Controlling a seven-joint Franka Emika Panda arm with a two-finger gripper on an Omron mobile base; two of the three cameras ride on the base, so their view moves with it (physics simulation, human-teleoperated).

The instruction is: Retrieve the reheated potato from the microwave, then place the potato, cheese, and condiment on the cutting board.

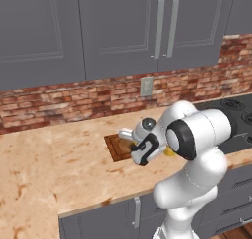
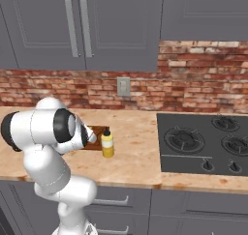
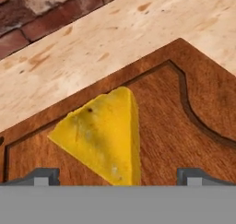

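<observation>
- Cheese (image 3: 103, 135): bright yellow wedge lying flat on the cutting board (image 3: 184, 140), inside the board's routed groove, one flat side facing the brick wall (image 3: 55, 11).
- Cutting board on the pale marbled counter (image 1: 64, 159), near the backsplash; dark reddish-brown corner peeking out left of the arm in the left base view (image 1: 118, 147), a strip visible behind the arm in the right base view (image 2: 98, 132).
- Tool (image 3: 118, 174) poised directly over the cheese, fingertips (image 3: 44, 176) set wide apart, one on either side of the wedge's near end (no contact with it visible).
- Tool in the left base view (image 1: 140, 152) seen as a white hand with black trim low over the board.
- Condiment (image 2: 107, 143): yellow squeeze bottle with dark cap, upright at the board's right edge; on the board or just beside it, cannot tell (base partly hidden in the left base view, a yellow sliver showing past the arm (image 1: 170, 152)).
- Black stovetop (image 2: 203, 142) set into the counter well to the right of the bottle.
- Grey upper cabinets (image 2: 77, 26) above, a wall outlet (image 2: 123, 86) on the brick behind the board.
</observation>
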